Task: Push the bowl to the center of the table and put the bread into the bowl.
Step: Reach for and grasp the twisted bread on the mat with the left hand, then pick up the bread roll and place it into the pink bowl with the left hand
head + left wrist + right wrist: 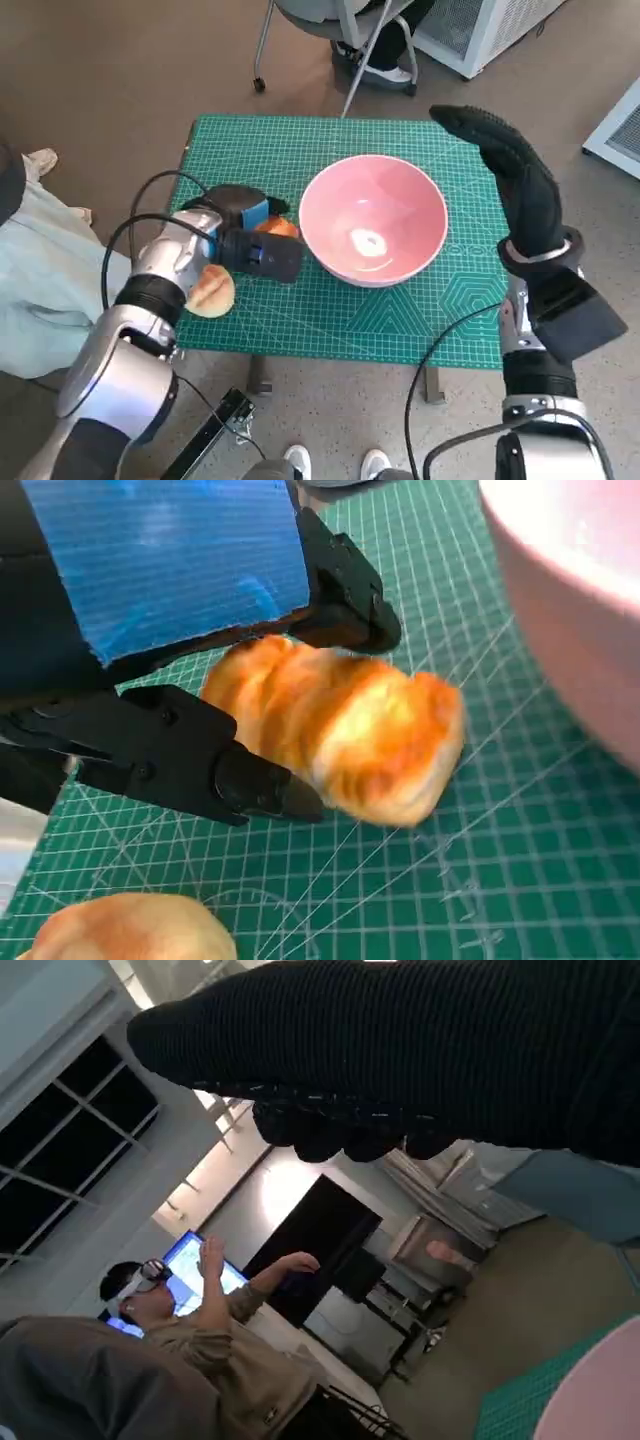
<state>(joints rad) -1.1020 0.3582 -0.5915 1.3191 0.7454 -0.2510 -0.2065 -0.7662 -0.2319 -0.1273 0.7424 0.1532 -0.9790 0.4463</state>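
Step in hand: the glossy pink bowl (pixel 373 218) sits roughly mid-counter on the green gridded cutting mat (pixel 330 320), so the push looks done; the grasp on the bread is under way.
Left hand: the black, blue-taped left hand (pixel 250 670) brackets the golden-brown bread roll (pixel 340 730), one black finger (pixel 350 600) on its far side and another against its near side. In the left wrist view the fingers appear to touch the crust; the roll is not yet lifted off the mat.
Bread: it lies just left of the bowl, close to the rim but apart from it. Its long axis runs roughly left to right, one blunt end toward the bowl wall.
Second roll: a paler round bun (pixel 210 292) rests near the counter's near-left edge, beside the left wrist.
Right hand: the black knitted right hand (pixel 515 175) hangs above the counter's far-right side, fingers extended, holding nothing.
Next move, as judged: firm the pinch, lift clear of the rim, carry right over the bowl, release.
Bystander: a person wearing a headset shows in the right wrist view.
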